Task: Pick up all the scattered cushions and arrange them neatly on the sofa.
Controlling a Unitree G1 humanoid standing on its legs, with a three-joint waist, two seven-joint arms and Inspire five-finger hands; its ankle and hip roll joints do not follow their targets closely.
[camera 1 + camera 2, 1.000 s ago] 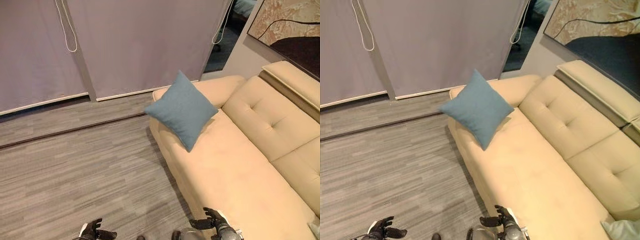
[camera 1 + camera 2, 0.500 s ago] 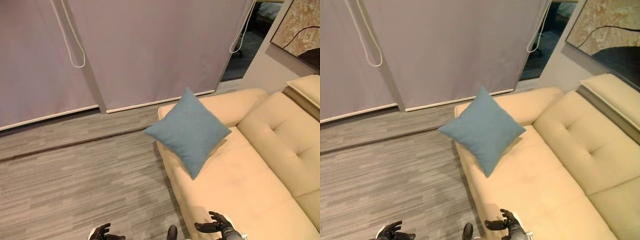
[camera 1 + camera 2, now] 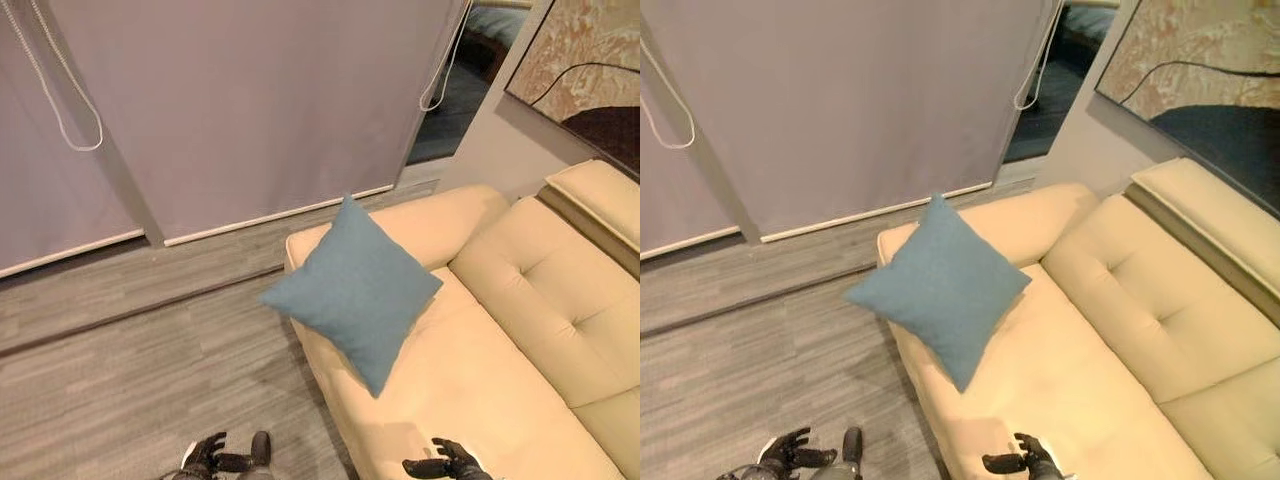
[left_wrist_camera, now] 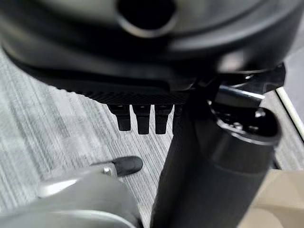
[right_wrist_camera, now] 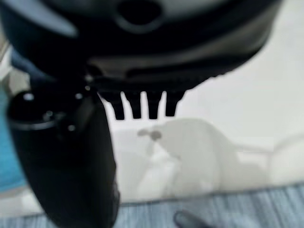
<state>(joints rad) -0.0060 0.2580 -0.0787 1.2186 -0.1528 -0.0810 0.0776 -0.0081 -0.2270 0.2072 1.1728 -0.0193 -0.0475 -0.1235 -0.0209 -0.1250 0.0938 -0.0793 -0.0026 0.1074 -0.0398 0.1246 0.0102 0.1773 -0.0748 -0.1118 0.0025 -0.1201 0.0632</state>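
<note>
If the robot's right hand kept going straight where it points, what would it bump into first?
Probably the cream sofa: the right hand hangs open, pointing down at the seat. How far off is unclear.

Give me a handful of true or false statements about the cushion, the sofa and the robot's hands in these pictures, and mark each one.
1. The blue cushion rests on the sofa near its armrest end. True.
2. The cushion lies flat on the floor. False: it is on the sofa seat, propped on a corner, with one corner overhanging the seat's front edge.
3. The left hand holds the cushion. False: it is low over the grey floor, open and holding nothing.
4. The right hand is open over the sofa seat, apart from the cushion. True.
5. The sofa is dark grey. False: it is cream coloured.
</note>
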